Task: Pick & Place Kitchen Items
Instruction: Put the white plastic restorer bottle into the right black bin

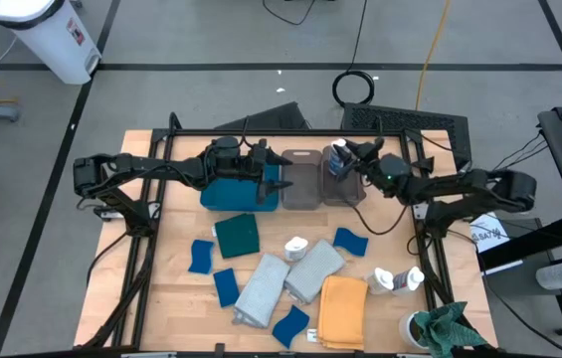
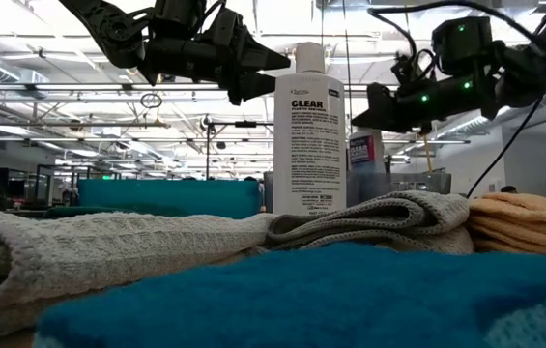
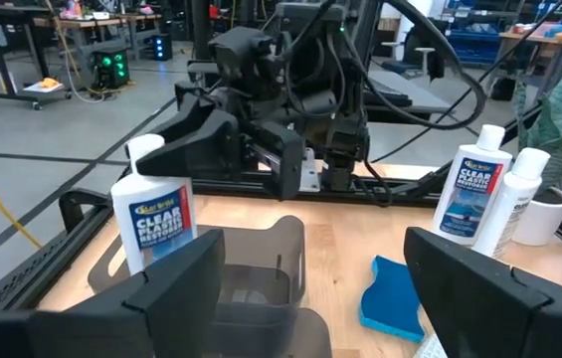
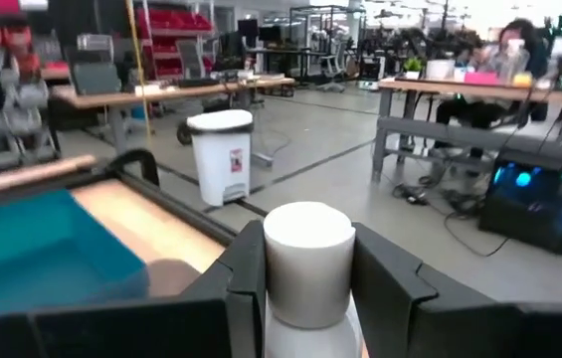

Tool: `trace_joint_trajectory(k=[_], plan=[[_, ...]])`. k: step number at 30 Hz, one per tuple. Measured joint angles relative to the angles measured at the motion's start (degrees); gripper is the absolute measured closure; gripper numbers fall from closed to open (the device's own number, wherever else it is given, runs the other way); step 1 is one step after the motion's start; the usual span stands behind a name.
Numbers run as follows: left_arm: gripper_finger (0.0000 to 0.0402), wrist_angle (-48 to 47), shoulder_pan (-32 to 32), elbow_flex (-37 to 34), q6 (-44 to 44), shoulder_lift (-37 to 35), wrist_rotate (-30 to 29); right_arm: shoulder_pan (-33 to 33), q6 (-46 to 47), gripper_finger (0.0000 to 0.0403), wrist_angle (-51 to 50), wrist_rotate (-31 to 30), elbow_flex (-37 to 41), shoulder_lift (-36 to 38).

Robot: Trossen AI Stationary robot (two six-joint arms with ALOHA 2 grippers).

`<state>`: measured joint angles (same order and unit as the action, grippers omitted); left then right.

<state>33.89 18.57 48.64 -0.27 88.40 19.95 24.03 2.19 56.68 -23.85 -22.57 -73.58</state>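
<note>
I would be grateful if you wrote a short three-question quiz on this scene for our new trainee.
1. True or false: the right gripper is shut on a white bottle.
2. Which colour is the tray below the left gripper: A teal, B red, C white?
3. Fill in: the yellow cloth lies on the ____.

Key: 1 true; 2 A; 3 table.

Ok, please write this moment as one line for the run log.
right gripper: shut on white bottle, above grey-brown bin | left gripper: open, empty, above teal tray | table: cloths, sponges, bottles waiting
</note>
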Motion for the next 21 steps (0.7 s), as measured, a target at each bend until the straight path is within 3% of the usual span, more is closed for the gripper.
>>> trace_joint_trajectory(k=[5, 12, 21], plan=[[0.0092, 0.0, 0.0, 0.0, 0.0, 0.0, -2.1, -0.9, 2.7, 0.0322, 6.1, -3.1, 0.0, -5.8], [0.0092, 0.0, 0.0, 0.0, 0.0, 0.0, -2.3, -3.4, -4.0, 0.0322, 14.1, -9.0, 0.0, -11.6], [0.0093, 0.0, 0.0, 0.0, 0.0, 0.0, -2.3, -3.9, -5.9, 0.0317, 16.2, -9.2, 0.0, -13.5]])
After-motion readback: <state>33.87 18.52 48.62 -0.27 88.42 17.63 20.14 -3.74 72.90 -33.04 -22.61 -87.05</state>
